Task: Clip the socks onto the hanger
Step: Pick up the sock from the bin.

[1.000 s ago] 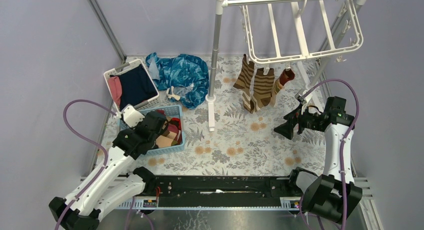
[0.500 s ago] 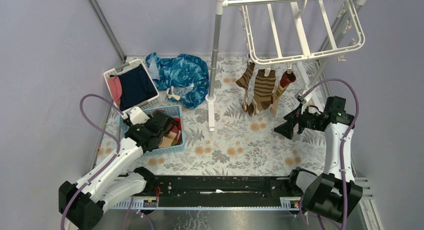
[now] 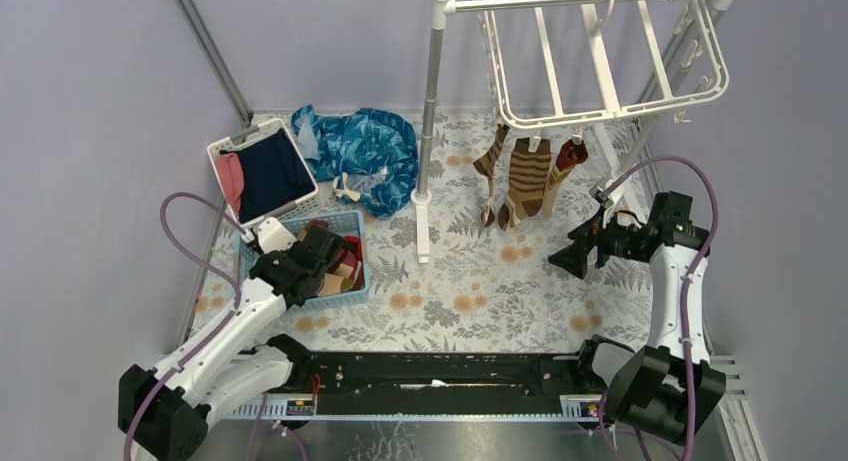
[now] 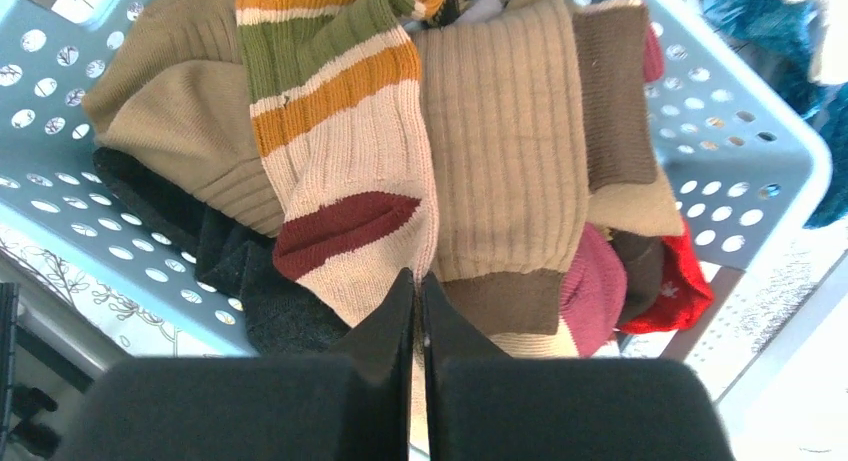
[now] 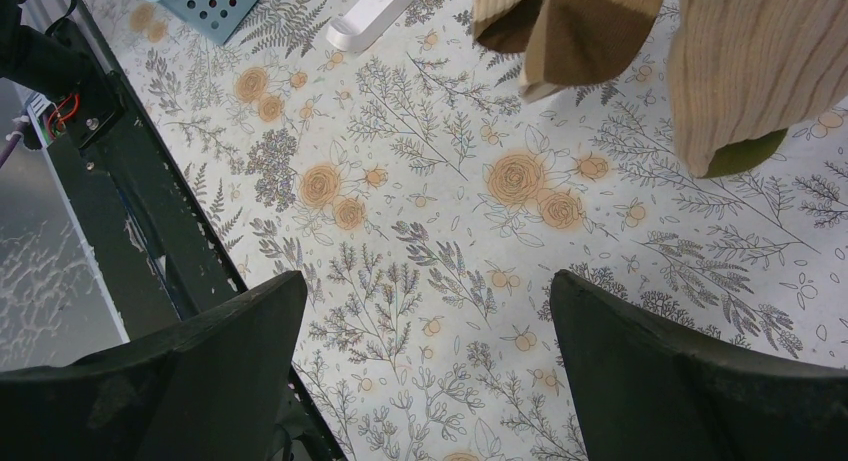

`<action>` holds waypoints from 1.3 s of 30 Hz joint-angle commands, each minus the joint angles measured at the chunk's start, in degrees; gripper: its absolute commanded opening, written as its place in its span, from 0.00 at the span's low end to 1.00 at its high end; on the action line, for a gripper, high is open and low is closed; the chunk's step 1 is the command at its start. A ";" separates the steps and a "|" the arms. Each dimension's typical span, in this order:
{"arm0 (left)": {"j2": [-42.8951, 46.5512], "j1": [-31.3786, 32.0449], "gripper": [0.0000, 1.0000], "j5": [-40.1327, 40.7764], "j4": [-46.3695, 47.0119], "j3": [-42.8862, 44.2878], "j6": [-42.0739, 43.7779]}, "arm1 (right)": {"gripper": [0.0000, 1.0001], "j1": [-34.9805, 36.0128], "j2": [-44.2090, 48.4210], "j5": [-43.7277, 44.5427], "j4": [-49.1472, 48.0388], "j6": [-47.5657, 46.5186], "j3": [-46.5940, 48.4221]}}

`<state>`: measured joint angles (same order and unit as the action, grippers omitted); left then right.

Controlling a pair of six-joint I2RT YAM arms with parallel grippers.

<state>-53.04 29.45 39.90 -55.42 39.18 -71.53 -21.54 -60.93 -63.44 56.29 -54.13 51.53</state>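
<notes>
The left claw [image 4: 418,281] is down in the blue perforated basket [image 4: 740,171], its black fingers clenched almost together at the cream hem of a striped sock [image 4: 340,181]. Whether any fabric is nipped between them cannot be told. That sock is ribbed cream with a dark red band nearest the claw, then orange and green stripes farther up. Just to its right lies a plain tan ribbed sock [image 4: 510,151] with a brown cuff. Further right are brown, maroon and red ones, and a dark grey one sits at the near left. The basket stands on the left of the floral counter [image 3: 480,281].

The right claw [image 5: 430,361] is fully released, fingers spread wide over bare counter at the right side. Beyond it, three socks [image 3: 525,176] hang clipped under the near edge of the white hanger [image 3: 612,110]. They are brown with tan stripes, and the rightmost has a reddish top. From the right wrist their toes show tan, one tipped brown, one green.

Further left stands the rack pole [image 3: 430,101]. Past it lie a blue patterned cloth [image 3: 365,146] and a white basket [image 3: 222,146] of navy and pink clothes.
</notes>
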 commanded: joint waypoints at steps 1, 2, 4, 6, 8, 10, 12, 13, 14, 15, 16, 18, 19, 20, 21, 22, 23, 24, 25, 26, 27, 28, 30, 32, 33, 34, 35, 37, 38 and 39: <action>3.89 -0.54 0.00 1.76 1.62 2.44 1.59 | 1.00 -0.08 -0.07 0.07 1.10 -0.36 2.00; 4.62 -0.54 0.00 1.76 1.80 3.00 2.55 | 1.00 -0.08 -0.11 0.07 1.08 -0.36 2.00; 6.03 -0.54 0.00 1.58 2.82 4.27 5.29 | 1.00 -0.08 -0.16 -0.01 1.08 -0.36 2.00; 7.50 -0.54 0.00 0.66 4.70 5.34 8.56 | 1.00 -0.08 -0.16 -0.10 1.14 -0.36 2.00; 9.01 -0.54 0.00 -1.09 7.97 6.01 13.12 | 1.00 -0.08 -0.11 -0.26 1.23 -0.44 2.00; 10.15 -0.54 0.00 -3.06 11.43 6.56 17.12 | 1.00 -0.07 -0.07 -0.44 1.42 -0.58 2.00; 10.81 -0.54 0.00 -4.29 13.71 7.32 20.41 | 1.00 -0.08 -0.07 -0.67 1.65 -0.86 2.00; 10.72 -0.54 0.00 -4.58 14.18 7.78 21.46 | 1.00 -0.08 -0.07 -0.78 1.71 -0.95 2.06; 10.65 -0.58 0.00 -4.57 14.30 8.23 22.39 | 1.00 -0.08 -0.07 -0.87 1.80 -1.02 2.13; 10.33 -0.55 0.00 -4.56 14.29 8.54 22.92 | 1.00 -0.06 -0.07 -0.96 1.87 -1.10 2.17; 10.00 -0.54 0.00 -5.15 14.47 8.84 23.46 | 1.00 -0.08 -0.07 -0.98 2.01 -1.21 2.22; 9.48 -0.54 0.00 -8.24 16.57 8.71 24.86 | 1.00 -0.08 -0.09 -1.05 2.05 -1.31 2.18; 9.19 -0.54 0.00 -10.82 18.27 8.14 25.34 | 1.00 -0.08 -0.14 -1.15 2.07 -1.33 2.17; 8.87 -0.54 0.00 -13.61 20.18 7.44 25.30 | 1.00 -0.08 -0.16 -1.24 2.06 -1.33 2.17; 8.28 -0.55 0.00 -16.64 21.79 6.66 24.74 | 1.00 -0.08 -0.16 -1.29 2.07 -1.33 2.12; 7.59 -0.54 0.00 -19.56 23.57 5.78 24.00 | 1.00 -0.04 -0.16 -1.29 2.12 -1.33 2.09; 6.72 -0.49 0.00 -22.55 25.21 4.90 22.80 | 1.00 -0.06 -0.16 -1.21 2.08 -1.33 2.09; 5.93 -0.45 0.00 -25.14 26.91 3.87 21.77 | 1.00 -0.08 -0.16 -1.24 2.06 -1.33 2.13; 5.18 -0.38 0.00 -27.51 28.61 2.75 20.89 | 1.00 -0.08 -0.16 -1.20 2.07 -1.33 2.17; 4.47 -0.24 0.00 -28.87 29.98 1.66 19.90 | 1.00 -0.08 -0.16 -1.24 2.02 -1.33 2.10; 3.96 -0.01 0.00 -29.57 31.17 0.65 18.94 | 1.00 -0.08 -0.16 -1.25 2.07 -1.33 2.09; 3.40 0.21 0.00 -29.97 31.85 -0.19 17.81 | 1.00 -0.08 -0.16 -1.25 2.00 -1.29 2.09; 2.31 0.42 0.00 -30.61 32.74 -1.94 15.73 | 1.00 -0.08 -0.16 -1.25 1.90 -1.33 2.09; 1.31 0.47 0.00 -31.14 32.86 -3.83 13.91 | 1.00 -0.08 -0.16 -1.25 1.97 -1.33 2.10; 0.98 0.49 0.06 -31.08 32.63 -4.36 13.35 | 1.00 -0.08 -0.16 -1.25 2.00 -1.33 2.09; 0.70 0.49 0.21 -30.50 31.84 -4.41 12.89 | 1.00 -0.08 -0.16 -1.25 1.95 -1.33 2.09; 0.72 0.48 0.37 -29.66 30.24 -4.07 12.81 | 1.00 -0.04 -0.16 -1.25 1.93 -1.32 2.09; 1.82 0.48 0.52 -26.79 27.44 -2.55 13.88 | 1.00 -0.06 -0.16 -1.25 2.02 -1.33 2.10; 2.74 0.44 0.56 -23.77 25.74 -1.74 14.60 | 1.00 -0.08 -0.16 -1.25 2.10 -1.33 2.09; 3.85 0.43 0.60 -21.94 24.29 -0.75 15.39 | 1.00 -0.08 -0.16 -1.32 2.10 -1.33 2.09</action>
<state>-52.14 29.63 11.94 -27.44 35.44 -56.97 -21.54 -60.93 -63.55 57.17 -54.43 51.57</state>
